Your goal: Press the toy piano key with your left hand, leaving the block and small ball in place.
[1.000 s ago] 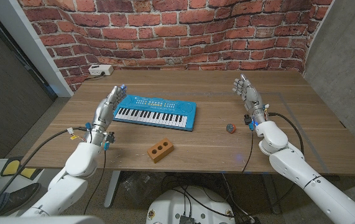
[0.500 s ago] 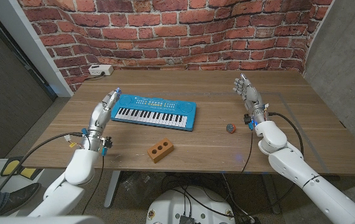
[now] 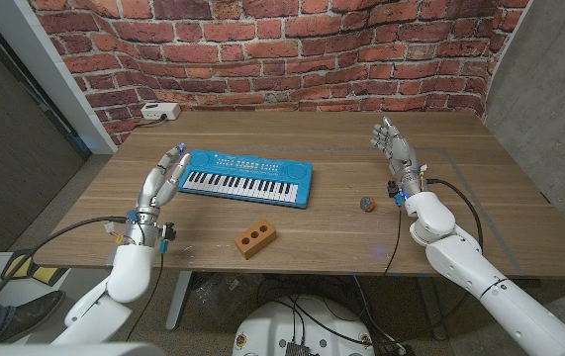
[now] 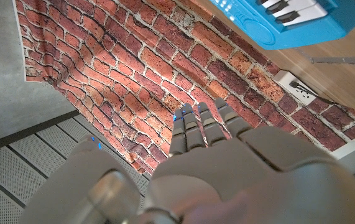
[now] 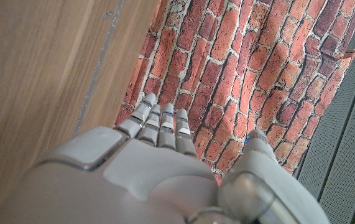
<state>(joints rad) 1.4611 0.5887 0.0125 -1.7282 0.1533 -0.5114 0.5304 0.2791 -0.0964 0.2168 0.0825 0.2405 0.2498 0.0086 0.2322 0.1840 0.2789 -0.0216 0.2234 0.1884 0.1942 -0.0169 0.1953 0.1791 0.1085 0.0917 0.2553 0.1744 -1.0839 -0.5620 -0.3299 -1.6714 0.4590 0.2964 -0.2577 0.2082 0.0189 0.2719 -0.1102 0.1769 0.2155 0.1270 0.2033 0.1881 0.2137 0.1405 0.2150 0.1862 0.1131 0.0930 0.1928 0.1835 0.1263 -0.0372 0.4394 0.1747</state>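
Note:
A blue toy piano (image 3: 246, 178) with white and black keys lies mid-table; its corner (image 4: 292, 23) also shows in the left wrist view. My left hand (image 3: 159, 180) is open just left of the piano's left end, fingers stretched toward it and apart from it. An orange-brown block (image 3: 256, 238) with three holes lies in front of the piano. A small multicoloured ball (image 3: 365, 204) rests to the right of the piano. My right hand (image 3: 393, 149) is held up open beyond the ball, holding nothing. The left hand's palm (image 4: 227, 155) and the right hand's palm (image 5: 158, 162) fill the wrist views.
A white power strip (image 3: 159, 112) lies at the table's far left corner by the brick wall (image 3: 292, 49), and shows as a socket box (image 4: 296, 90) in the left wrist view. The wooden table (image 3: 480, 198) has bare room on the right side.
My left hand has turned but barely moved, staying just left of the piano's left end. The right hand, block and ball have stayed put.

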